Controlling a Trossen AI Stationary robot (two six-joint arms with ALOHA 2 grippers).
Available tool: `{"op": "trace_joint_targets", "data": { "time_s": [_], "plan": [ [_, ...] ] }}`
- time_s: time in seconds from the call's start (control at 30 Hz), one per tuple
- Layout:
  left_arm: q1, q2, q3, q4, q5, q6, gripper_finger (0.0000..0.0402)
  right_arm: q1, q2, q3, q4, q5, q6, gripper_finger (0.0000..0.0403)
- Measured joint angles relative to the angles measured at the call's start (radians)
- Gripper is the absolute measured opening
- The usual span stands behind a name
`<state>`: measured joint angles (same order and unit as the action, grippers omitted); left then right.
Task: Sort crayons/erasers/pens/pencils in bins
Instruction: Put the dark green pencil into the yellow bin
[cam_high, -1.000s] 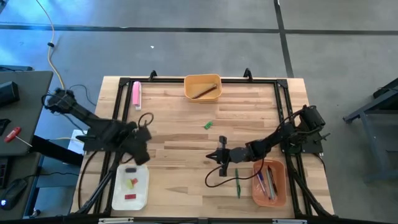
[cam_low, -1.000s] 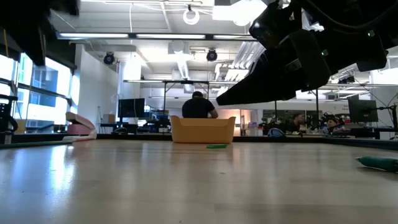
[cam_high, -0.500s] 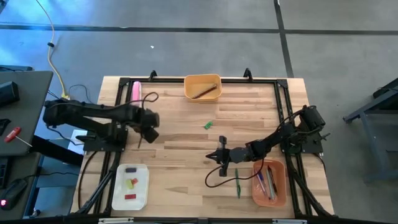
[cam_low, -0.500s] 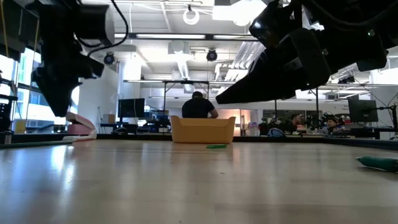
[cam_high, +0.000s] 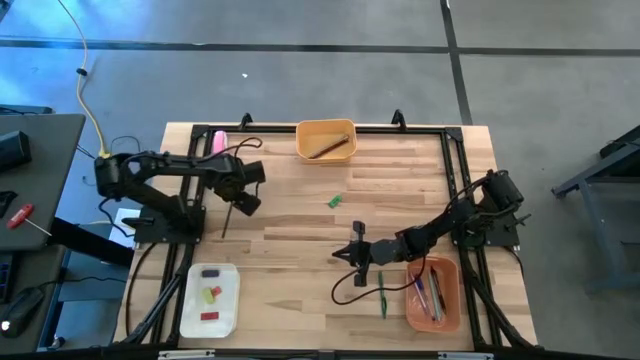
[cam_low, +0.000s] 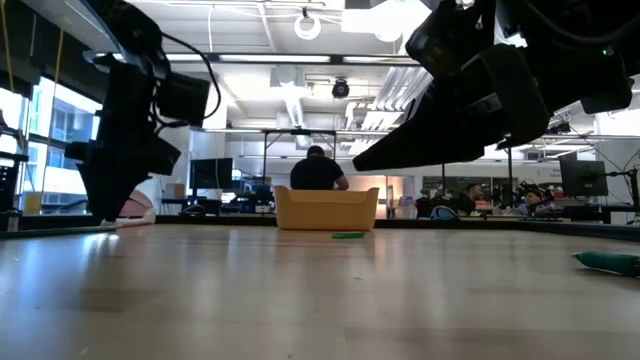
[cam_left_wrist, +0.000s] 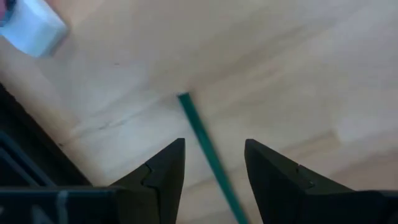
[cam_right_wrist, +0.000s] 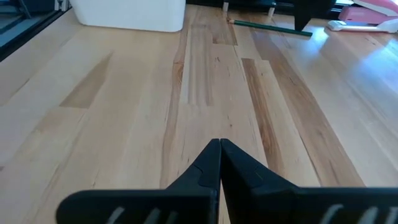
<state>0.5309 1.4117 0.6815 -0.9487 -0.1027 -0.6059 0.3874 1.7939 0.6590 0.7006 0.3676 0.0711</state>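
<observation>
Left gripper (cam_high: 247, 203) hangs over the table's left side, fingers spread apart with nothing between them, lined up straddling a thin green pen (cam_left_wrist: 205, 146) on the wood, likely the next pick. Pen lies near the pink bar (cam_high: 219, 143). Right gripper (cam_high: 340, 254) sits mid-table, fingers pressed together and empty, waiting next to the salmon bin (cam_high: 434, 292), which holds pens; another green pen (cam_high: 381, 298) lies just beside it. Yellow bin (cam_high: 326, 140) holds a pencil, white bin (cam_high: 209, 300) holds erasers. Small green piece (cam_high: 334, 201) lies loose mid-table, probably a crayon, hard to tell.
</observation>
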Motion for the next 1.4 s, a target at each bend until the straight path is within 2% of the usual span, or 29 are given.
{"op": "trace_joint_targets", "data": {
  "time_s": [0.17,0.33,0.6,0.73,0.8,1.0,1.17,1.3,1.4],
  "plan": [
    [0.053,0.039,-0.007,0.025,-0.018,0.023,0.0146,0.000,0.000,0.000,-0.012,0.000,0.000,0.0000],
    [0.098,0.027,-0.085,0.132,0.064,0.045,0.0124,0.000,0.000,0.000,-0.033,0.000,0.000,0.0000],
    [0.097,-0.029,-0.097,0.182,0.067,0.129,0.0050,-0.001,0.000,0.000,-0.032,0.000,-0.011,0.0000],
    [0.081,-0.050,-0.093,0.310,0.061,0.169,0.0011,-0.001,0.000,0.000,-0.031,0.000,-0.021,0.0000],
    [0.067,-0.047,-0.105,0.334,0.068,0.200,0.0008,-0.001,0.000,0.000,-0.036,0.000,-0.021,0.0000],
    [0.019,-0.048,-0.120,0.555,0.207,0.237,0.0004,-0.001,0.000,0.000,-0.058,0.000,-0.026,0.0000],
    [-0.027,-0.050,-0.118,0.680,0.249,0.243,0.0001,-0.014,0.000,0.000,-0.054,0.000,-0.022,0.0000],
    [-0.067,-0.050,-0.117,0.709,0.249,0.247,0.0001,-0.049,0.000,0.000,-0.032,-0.001,0.032,0.0000],
    [-0.118,-0.050,-0.117,0.696,0.286,0.325,0.0001,-0.081,0.000,0.000,-0.032,-0.036,0.090,0.0000]
  ]
}}
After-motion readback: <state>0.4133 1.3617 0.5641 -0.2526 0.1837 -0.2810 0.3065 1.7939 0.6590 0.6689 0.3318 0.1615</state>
